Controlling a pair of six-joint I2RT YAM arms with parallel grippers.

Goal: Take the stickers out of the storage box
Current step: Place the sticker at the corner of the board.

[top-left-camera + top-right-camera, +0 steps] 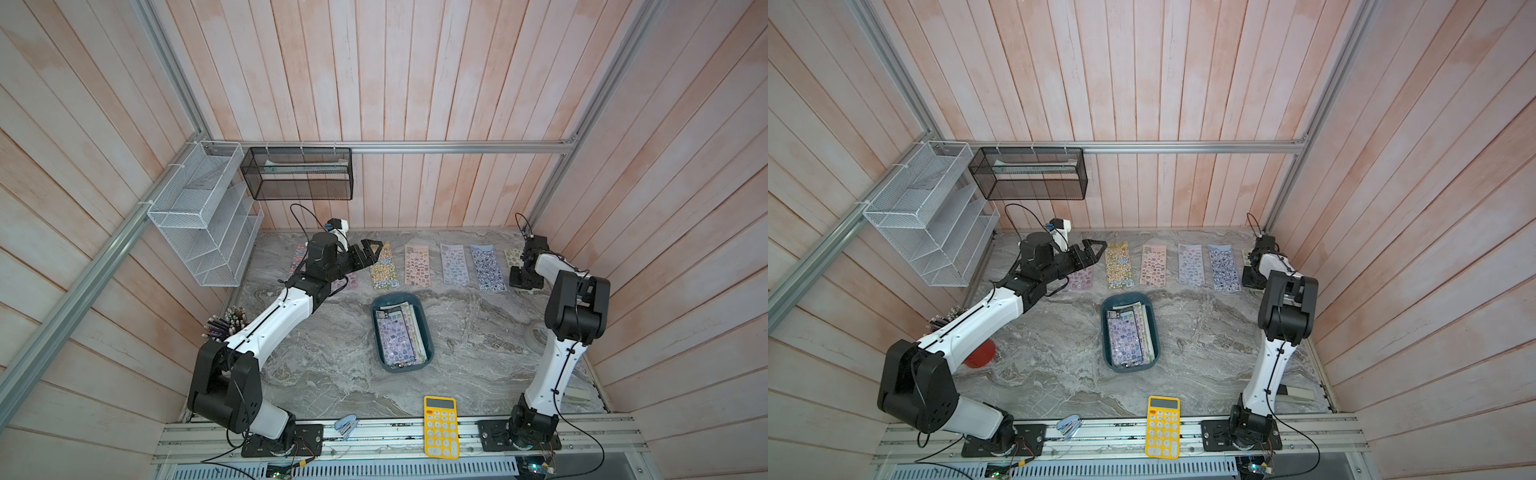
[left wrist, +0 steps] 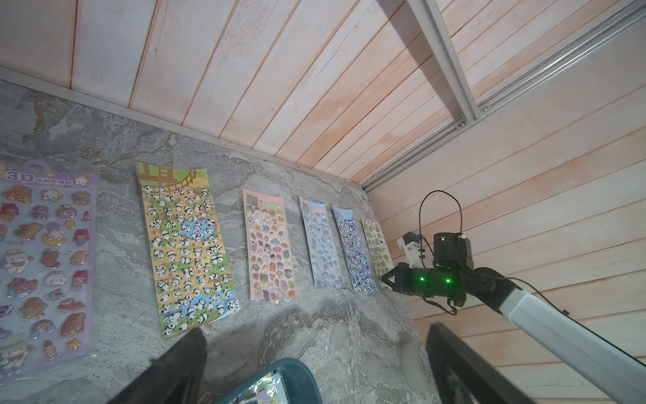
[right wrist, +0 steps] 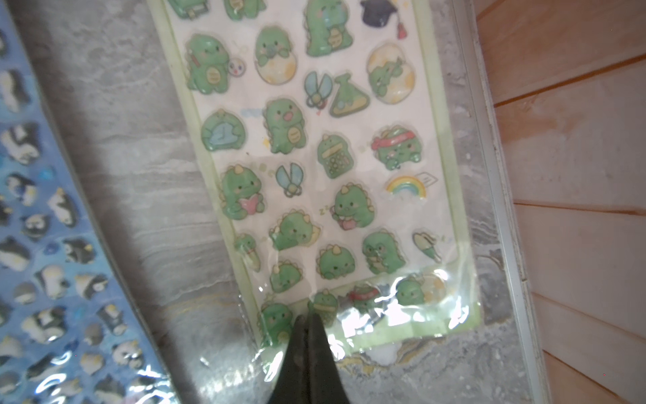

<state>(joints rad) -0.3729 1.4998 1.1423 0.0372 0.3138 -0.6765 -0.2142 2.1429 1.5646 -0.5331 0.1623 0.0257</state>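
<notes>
Right wrist view: the right tool (image 3: 307,316) is pinched shut on the green sticker sheet (image 3: 314,157), laid beyond the box (image 1: 397,296) where more stickers (image 1: 395,336) wait, so it should let go next; the left tool (image 1: 374,249) is wide open, empty.

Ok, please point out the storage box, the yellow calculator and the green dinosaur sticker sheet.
storage box (image 1: 429,332): in a top view, its side wall.
yellow calculator (image 1: 441,432): in a top view, its keypad.
green dinosaur sticker sheet (image 3: 314,157): right wrist view, the sheet's middle.

Some stickers (image 1: 417,264) line the far wall; others fill the storage box (image 1: 395,300).
</notes>
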